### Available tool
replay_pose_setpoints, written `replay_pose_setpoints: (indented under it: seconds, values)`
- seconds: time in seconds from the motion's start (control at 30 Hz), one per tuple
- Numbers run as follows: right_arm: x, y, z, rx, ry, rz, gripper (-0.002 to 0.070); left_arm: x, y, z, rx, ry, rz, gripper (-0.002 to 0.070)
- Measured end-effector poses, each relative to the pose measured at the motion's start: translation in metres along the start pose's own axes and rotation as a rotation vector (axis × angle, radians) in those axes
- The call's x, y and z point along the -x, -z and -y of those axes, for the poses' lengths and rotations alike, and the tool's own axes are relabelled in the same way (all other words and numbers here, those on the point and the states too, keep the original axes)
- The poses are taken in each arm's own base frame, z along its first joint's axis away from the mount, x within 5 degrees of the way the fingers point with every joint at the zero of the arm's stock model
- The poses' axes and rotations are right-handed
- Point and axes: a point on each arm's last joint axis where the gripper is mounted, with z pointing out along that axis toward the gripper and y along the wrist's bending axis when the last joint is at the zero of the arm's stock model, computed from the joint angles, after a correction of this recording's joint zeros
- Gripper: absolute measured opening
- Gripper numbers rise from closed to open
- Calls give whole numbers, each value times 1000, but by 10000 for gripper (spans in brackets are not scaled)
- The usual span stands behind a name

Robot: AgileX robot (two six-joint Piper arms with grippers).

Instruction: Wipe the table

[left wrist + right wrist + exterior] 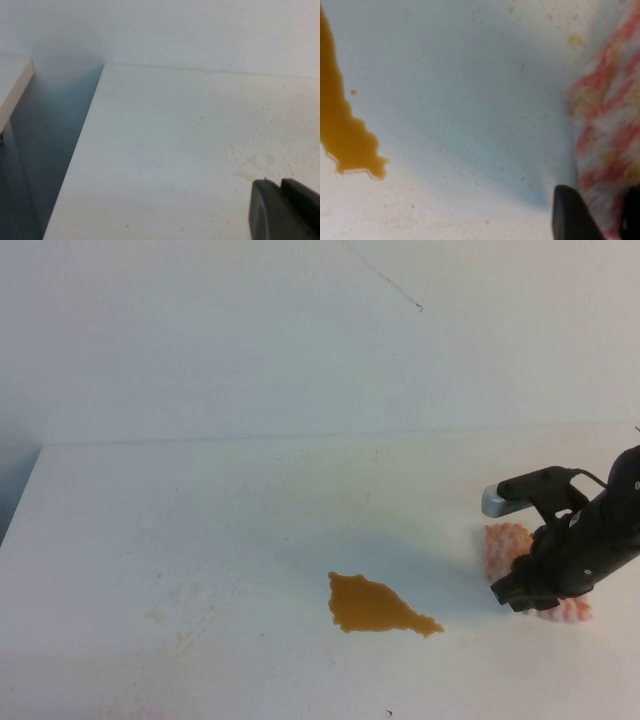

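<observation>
White laminate table (200, 520) under a plain pale wall carries an amber puddle of spilled liquid (370, 605), whole and unsmeared, so I judge the wiping not yet begun; everything is left. To the robot's right of that puddle, near but apart, lies the orange-and-white striped cloth (505, 545), its long axis oblique, the far end nearer the puddle, the near end slanting away. The puddle's thin tip points toward it. The right gripper (527, 595) sits on the cloth, jaws spread astride it. The left gripper (281, 200) hangs well away from the puddle, jaws pressed together.
</observation>
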Motion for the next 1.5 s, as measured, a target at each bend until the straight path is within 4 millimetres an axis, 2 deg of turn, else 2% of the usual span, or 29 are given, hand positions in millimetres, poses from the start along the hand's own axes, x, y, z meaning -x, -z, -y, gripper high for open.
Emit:
replay_pose_setpoints:
  seconds: [0.1,0.17,0.27,0.43,0.63,0.9,1.1,1.27,1.5]
  values:
    - [4,-1,1,-4,25,-16,94,0,0,0,0,0,0,0]
    - [6,0,1,-2,36,-29,45,0,0,0,0,0,0,0]
    - [10,2,1,7,46,-47,18,0,0,0,0,0,0,0]
    - [20,8,-3,45,74,-66,9,0,0,0,0,0,0,0]
    - [29,12,-22,147,79,-39,8,0,0,0,0,0,0,0]
    - [34,12,-57,290,93,12,8,0,0,0,0,0,0,0]
    - [37,10,-87,334,127,51,8,0,0,0,0,0,0,0]
    - [38,-3,-99,338,129,57,8,0,0,0,0,0,0,0]
    - [31,-34,-97,355,77,-12,7,0,0,0,0,0,0,0]
